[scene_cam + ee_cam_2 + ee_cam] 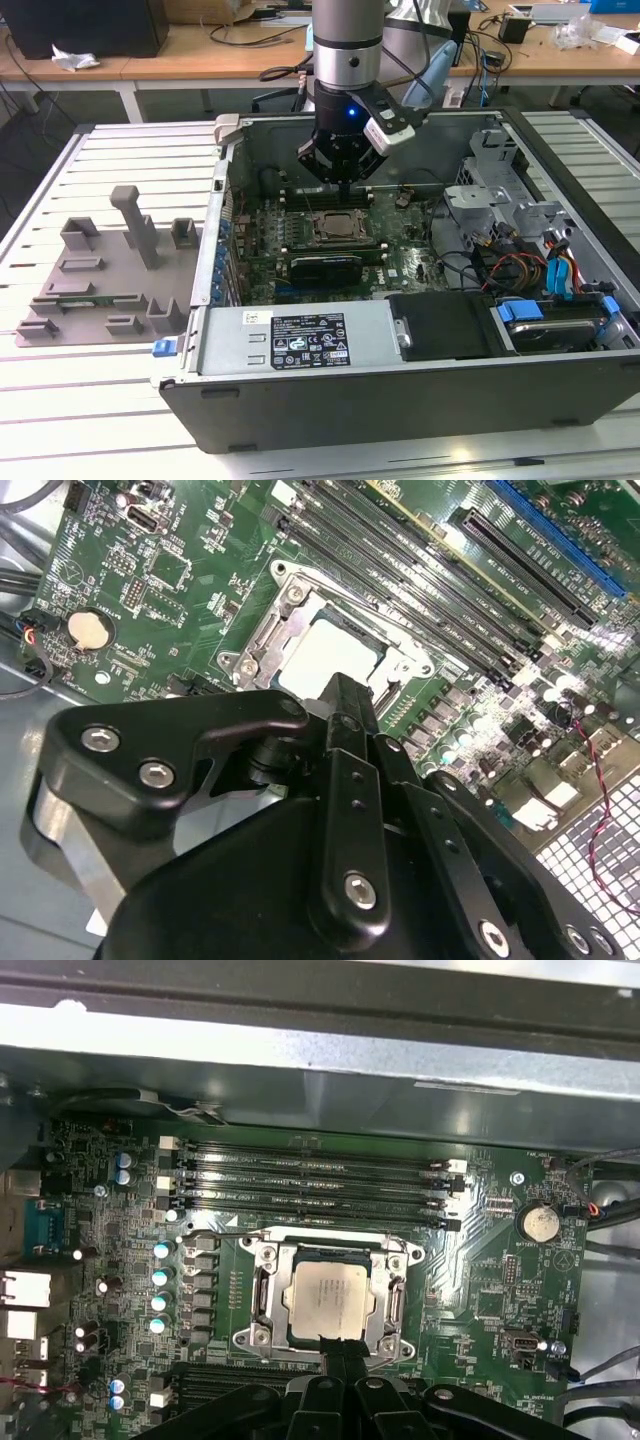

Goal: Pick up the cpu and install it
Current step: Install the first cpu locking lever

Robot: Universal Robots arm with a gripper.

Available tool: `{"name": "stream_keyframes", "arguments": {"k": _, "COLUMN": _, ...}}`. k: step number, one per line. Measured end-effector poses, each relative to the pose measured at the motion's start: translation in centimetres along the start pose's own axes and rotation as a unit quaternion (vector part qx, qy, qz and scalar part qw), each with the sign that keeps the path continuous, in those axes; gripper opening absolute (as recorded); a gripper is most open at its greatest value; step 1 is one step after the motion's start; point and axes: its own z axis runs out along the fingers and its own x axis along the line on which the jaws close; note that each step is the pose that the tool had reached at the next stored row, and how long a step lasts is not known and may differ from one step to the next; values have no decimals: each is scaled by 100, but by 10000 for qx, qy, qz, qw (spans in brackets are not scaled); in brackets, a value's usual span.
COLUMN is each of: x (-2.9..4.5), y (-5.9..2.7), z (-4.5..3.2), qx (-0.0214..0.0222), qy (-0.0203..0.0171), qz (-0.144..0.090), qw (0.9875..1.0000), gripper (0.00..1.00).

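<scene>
Open computer case (420, 410) lying on slatted white table (90, 420); grey fixture blocks (110, 270) beside it, toward the exterior view's left. Inside: silver power supply (300, 340) along the near wall, green motherboard (470, 1290) with memory slots (310, 1185), coin cell (540, 1223).

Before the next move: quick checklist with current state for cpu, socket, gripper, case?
1. cpu inside the socket frame: ok, it lies square in the frame in the first wrist view.
2. cpu fully seated: cannot tell.
3. gripper over the cpu's edge: ok; whether it touches, cannot tell.
4. Nothing lying across the socket frame: ok.
5. case open on top, gripper inside it above the motherboard: ok.
</scene>
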Motion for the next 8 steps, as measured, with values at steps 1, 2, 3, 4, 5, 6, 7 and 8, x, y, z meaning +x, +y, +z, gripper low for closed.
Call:
{"name": "stream_keyframes", "arguments": {"k": 1, "x": 0, "y": 0, "z": 0, "qx": 0, "qy": 0, "qz": 0, "qw": 10000, "gripper": 11}}
{"name": "stream_keyframes", "arguments": {"k": 2, "x": 0, "y": -1, "z": 0, "qx": 0, "qy": 0, "qz": 0, "qw": 10000, "gripper": 11}}
{"name": "stream_keyframes", "arguments": {"k": 3, "x": 1, "y": -1, "z": 0, "qx": 0, "qy": 0, "qz": -1, "qw": 10000, "gripper": 11}}
{"name": "stream_keyframes", "arguments": {"k": 4, "x": 15, "y": 0, "z": 0, "qx": -1, "qy": 0, "qz": 0, "qw": 10000, "gripper": 11}}
{"name": "stream_keyframes", "arguments": {"k": 5, "x": 37, "y": 2, "z": 0, "qx": -1, "qy": 0, "qz": 0, "qw": 10000, "gripper": 11}}
{"name": "stream_keyframes", "arguments": {"k": 6, "x": 84, "y": 5, "z": -1, "qx": 0, "qy": 0, "qz": 0, "qw": 10000, "gripper": 11}}
{"name": "stream_keyframes", "arguments": {"k": 7, "x": 126, "y": 8, "z": -1, "qx": 0, "qy": 0, "qz": -1, "qw": 10000, "gripper": 11}}
{"name": "stream_keyframes", "arguments": {"k": 8, "x": 178, "y": 12, "z": -1, "qx": 0, "qy": 0, "qz": 1, "qw": 10000, "gripper": 11}}
